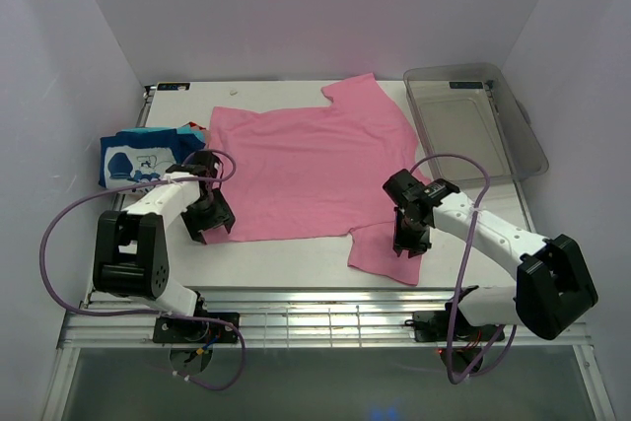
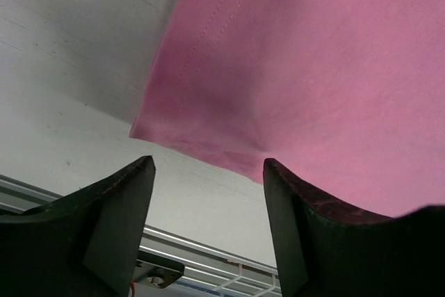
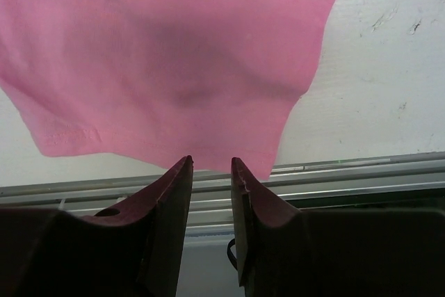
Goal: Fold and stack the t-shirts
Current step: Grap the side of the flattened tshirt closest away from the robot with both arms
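The pink t-shirt (image 1: 315,165) lies spread flat on the white table, one sleeve pointing to the near right. My left gripper (image 1: 210,227) is low at the shirt's near left corner with its jaws wide open and empty; in the left wrist view that gripper (image 2: 208,166) has the corner of the shirt (image 2: 313,67) just beyond its tips. My right gripper (image 1: 409,244) hovers over the near right sleeve. In the right wrist view that gripper (image 3: 212,163) has its jaws a narrow gap apart with nothing between them, the sleeve (image 3: 174,53) ahead. A folded stack topped by a blue printed tee (image 1: 138,157) sits at the left.
A clear plastic bin (image 1: 473,120) stands at the back right, close to the shirt's far sleeve. The table's near edge with metal rails (image 1: 325,308) runs just below both grippers. White walls enclose the table on three sides.
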### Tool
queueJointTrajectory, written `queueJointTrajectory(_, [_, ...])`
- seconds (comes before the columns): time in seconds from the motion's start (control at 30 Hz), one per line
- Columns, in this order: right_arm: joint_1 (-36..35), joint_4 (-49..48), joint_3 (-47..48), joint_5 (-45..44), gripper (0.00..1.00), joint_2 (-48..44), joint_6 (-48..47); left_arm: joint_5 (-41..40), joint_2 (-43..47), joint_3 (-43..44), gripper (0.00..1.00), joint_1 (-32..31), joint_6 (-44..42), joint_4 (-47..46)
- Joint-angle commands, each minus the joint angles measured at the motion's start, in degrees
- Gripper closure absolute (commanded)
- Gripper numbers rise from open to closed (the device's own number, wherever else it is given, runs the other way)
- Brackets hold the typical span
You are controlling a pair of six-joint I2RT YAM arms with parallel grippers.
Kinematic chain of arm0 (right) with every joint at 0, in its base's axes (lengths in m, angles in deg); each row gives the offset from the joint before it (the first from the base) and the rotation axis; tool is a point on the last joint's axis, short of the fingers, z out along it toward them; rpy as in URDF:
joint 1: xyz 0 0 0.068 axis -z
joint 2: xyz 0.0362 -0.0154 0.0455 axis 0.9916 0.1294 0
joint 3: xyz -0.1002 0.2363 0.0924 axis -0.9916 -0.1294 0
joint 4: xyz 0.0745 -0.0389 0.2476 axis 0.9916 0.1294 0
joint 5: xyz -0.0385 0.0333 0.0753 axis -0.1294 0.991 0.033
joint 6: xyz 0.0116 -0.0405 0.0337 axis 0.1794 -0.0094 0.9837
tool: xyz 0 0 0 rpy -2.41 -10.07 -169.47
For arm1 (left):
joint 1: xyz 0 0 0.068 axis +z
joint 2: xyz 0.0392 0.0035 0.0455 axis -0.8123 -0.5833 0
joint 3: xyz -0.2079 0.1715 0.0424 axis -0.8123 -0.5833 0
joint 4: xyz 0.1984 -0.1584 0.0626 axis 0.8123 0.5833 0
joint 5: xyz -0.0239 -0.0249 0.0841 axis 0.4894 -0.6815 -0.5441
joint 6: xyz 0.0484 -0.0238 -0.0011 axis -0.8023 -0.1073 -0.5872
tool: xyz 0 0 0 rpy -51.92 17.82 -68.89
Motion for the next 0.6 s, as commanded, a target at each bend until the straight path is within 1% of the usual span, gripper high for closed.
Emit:
queueJointTrajectory(0.0, [-0.5, 0.6, -1.2, -0.3, 0.65, -2.1, 2.9, -0.3, 1.3, -1.0, 0.27, 0.0, 1.8, -1.0])
queueJointTrajectory(0.07, [-0.5, 1.2, -1.8, -0.5, 0.64, -2.9, 3.8, -0.6, 1.8, -1.2, 0.32, -0.1, 2.3, -0.9])
queueJointTrajectory(0.33, [-1.0, 2.0, -4.8, -0.3, 0.63, -4.1, 6.7, 1.0, 3.1, -3.4, 0.33, -0.1, 3.6, -1.2])
queueJointTrajectory(0.57, [-2.0, 4.5, -7.0, -2.8, 0.59, -5.4, 8.2, 0.2, 2.7, -3.5, 0.32, -0.1, 4.0, -2.2])
